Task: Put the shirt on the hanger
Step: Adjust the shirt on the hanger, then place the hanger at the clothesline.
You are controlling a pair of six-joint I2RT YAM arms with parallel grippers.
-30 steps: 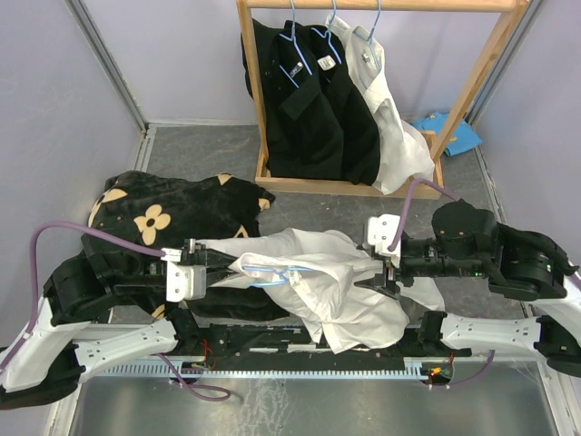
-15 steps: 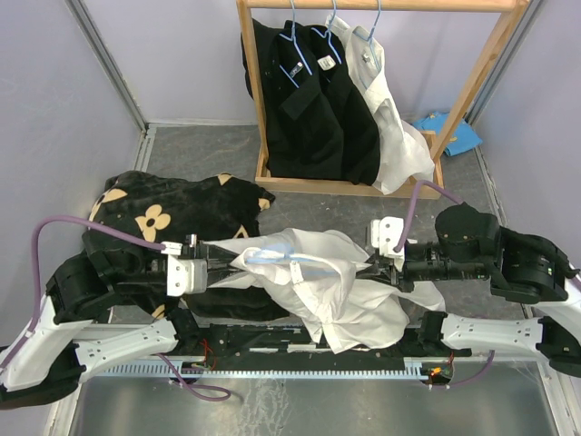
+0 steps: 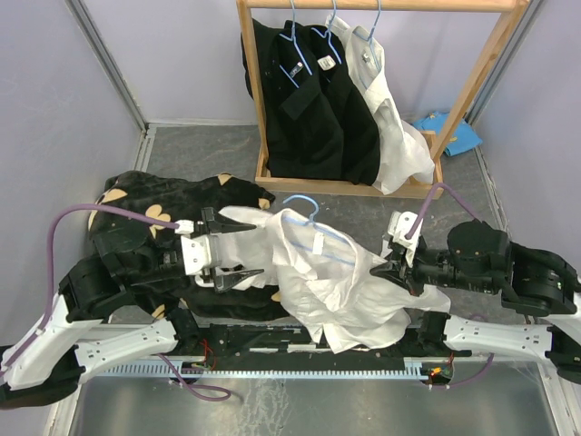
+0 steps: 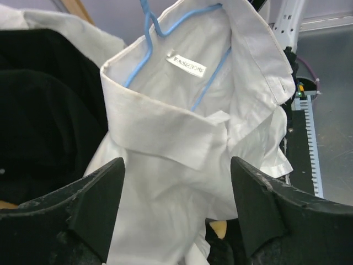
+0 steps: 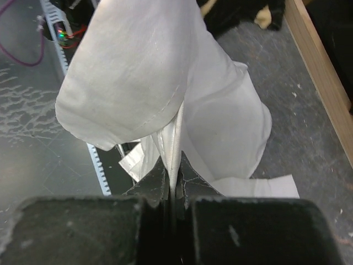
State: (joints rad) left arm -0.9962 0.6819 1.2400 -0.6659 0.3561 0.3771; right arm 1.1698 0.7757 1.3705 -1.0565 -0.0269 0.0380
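Note:
The white shirt [image 3: 340,286] hangs bunched between my two arms, with the light-blue hanger [image 3: 315,211] inside its neck and the hook sticking out toward the back. In the left wrist view the collar of the shirt [image 4: 165,165] faces me, its small label [image 4: 186,64] beside the hanger [image 4: 148,25] wire. My left gripper [image 3: 243,252] stands wide open just left of the collar, nothing between its fingers [image 4: 94,204]. At the shirt's right side, my right gripper [image 3: 392,270] is shut on a fold of the shirt [image 5: 143,66]; the jaws [image 5: 174,176] pinch a thin ridge of fabric.
A wooden rack [image 3: 472,86] at the back carries black shirts [image 3: 309,100] and another white shirt [image 3: 395,127] on blue hangers. A black cloth with tan flowers [image 3: 145,204] lies under my left arm. A blue cloth [image 3: 449,134] lies at the back right.
My left gripper has opened. The right gripper has shut on the shirt and pulled right. The hanger's hook now stands clear above the neck.

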